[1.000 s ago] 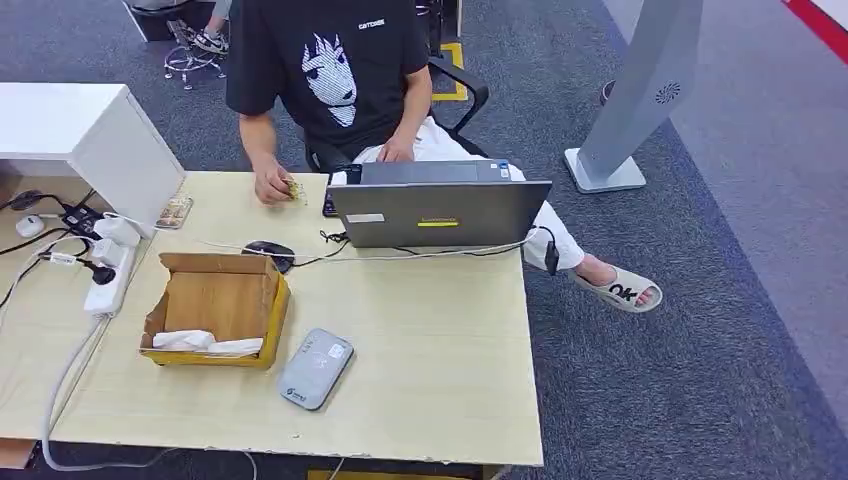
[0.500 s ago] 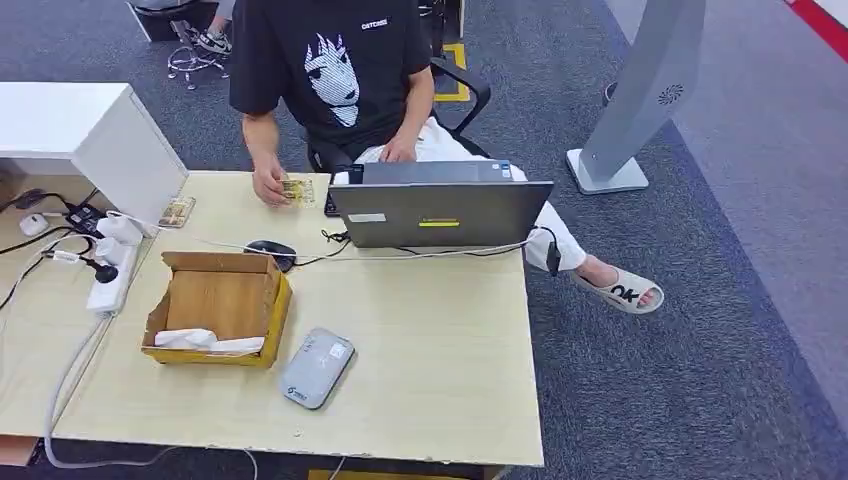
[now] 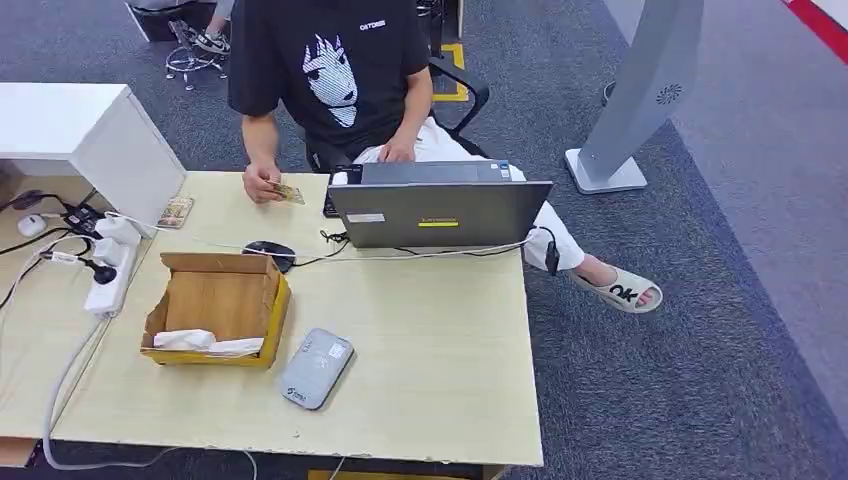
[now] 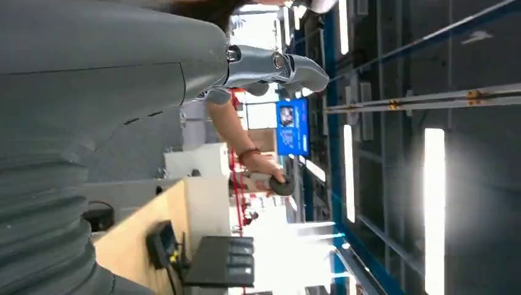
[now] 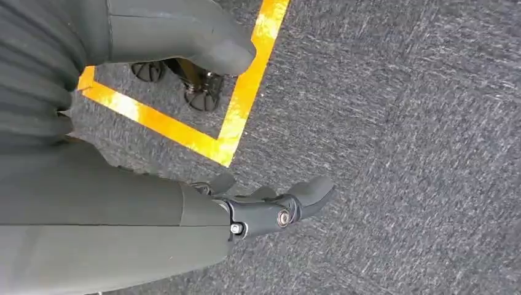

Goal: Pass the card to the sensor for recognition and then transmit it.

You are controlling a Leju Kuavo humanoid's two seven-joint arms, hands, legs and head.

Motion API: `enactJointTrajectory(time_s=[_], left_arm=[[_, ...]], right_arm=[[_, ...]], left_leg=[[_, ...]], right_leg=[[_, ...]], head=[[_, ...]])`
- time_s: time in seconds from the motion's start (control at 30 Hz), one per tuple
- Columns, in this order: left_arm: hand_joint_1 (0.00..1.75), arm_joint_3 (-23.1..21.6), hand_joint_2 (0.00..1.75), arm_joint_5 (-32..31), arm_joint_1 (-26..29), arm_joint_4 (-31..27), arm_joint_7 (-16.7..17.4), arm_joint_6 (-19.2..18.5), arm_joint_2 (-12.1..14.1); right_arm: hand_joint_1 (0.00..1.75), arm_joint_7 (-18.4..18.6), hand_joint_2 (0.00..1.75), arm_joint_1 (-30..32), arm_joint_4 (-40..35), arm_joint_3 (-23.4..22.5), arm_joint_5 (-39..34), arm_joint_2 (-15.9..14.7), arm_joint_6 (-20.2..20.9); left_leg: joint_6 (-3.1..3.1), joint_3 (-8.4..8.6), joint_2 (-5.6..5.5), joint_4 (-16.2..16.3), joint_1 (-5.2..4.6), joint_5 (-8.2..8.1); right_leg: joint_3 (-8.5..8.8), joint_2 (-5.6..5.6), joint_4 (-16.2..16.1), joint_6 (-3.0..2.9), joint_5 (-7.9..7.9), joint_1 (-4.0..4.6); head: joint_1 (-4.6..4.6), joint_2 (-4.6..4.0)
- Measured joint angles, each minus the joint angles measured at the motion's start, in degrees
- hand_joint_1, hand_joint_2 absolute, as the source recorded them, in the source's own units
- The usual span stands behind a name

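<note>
grey right hand (image 5: 270, 206) hangs over carpet (image 5: 399, 123), fingers apart, holding nothing.

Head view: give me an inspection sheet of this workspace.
Surface: pale wooden table.
Job's things: grey rounded card sensor lies near the front edge; a yellowish card is in the person's hand.
Clutter: open cardboard box with white paper inside, grey laptop, black mouse.
Hands: left hand and right hand hold nothing.
Cables: white power strip and cords on the left; a cable runs along the laptop.
Surroundings: grey carpet, grey stand.
</note>
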Motion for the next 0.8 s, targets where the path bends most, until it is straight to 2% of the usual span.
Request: enactJointTrajectory(time_s=[0.2,0.37,0.47,0.57,0.67,0.77,0.8], left_arm=[[0.0,-2.4,1.75,-1.7,-0.5,-0.8,0.1,0.7,2.4],[0.0,-5.5,1.75,-3.4,-0.2,-1.0,2.3,1.9,5.3],[0.0,-6.8,1.75,-4.0,-0.1,-1.1,2.4,2.0,6.3],[0.0,-9.7,1.75,-8.3,0.3,-1.4,5.3,2.0,8.0],[0.0,-16.2,1.75,-18.9,-2.0,-1.0,11.3,3.2,11.2],[0.0,-26.7,1.75,-37.1,-7.5,4.2,22.7,2.7,16.7],[0.0,-30.1,1.75,-42.3,-9.6,6.7,25.5,2.3,18.9]], right_arm=[[0.0,0.7,1.75,0.0,0.2,-0.2,-0.2,0.2,-0.8],[0.0,1.2,1.75,0.0,0.2,-0.2,-0.2,0.2,-0.8],[0.0,1.3,1.75,0.0,0.2,-0.2,-0.1,0.2,-0.8],[0.0,1.4,1.75,0.0,0.2,-0.2,0.2,0.2,-0.4],[0.0,1.6,1.75,-0.1,0.3,0.1,1.0,0.2,0.5],[0.0,2.5,1.75,-0.4,0.3,1.0,2.8,0.2,0.9],[0.0,3.0,1.75,-0.5,0.3,1.4,3.4,0.2,0.9]], left_leg=[[-0.02,0.02,0.01,0.0,0.01,0.02],[-0.03,0.01,0.01,0.0,0.01,0.02],[-0.03,0.01,0.01,0.0,0.0,0.02],[-0.03,0.01,-0.03,0.0,0.0,0.02],[-0.02,0.07,-0.08,0.0,0.0,0.04],[-0.08,0.03,-0.3,0.0,0.01,0.22],[-0.11,0.02,-0.3,0.0,0.03,0.29]], right_leg=[[0.01,0.03,0.0,0.0,0.0,0.01],[0.01,0.03,0.0,0.0,0.0,0.0],[0.0,0.04,0.0,0.0,0.0,0.0],[-0.13,-0.04,0.0,0.0,0.0,-0.01],[-0.29,-0.09,0.0,0.01,0.01,0.0],[-0.15,-0.33,0.0,-0.01,0.08,0.0],[-0.16,-0.33,0.0,-0.06,0.15,0.0]], head=[[0.0,0.0],[0.0,0.0],[0.0,0.0],[0.02,0.0],[0.0,0.0],[0.02,0.0],[0.02,0.0]])
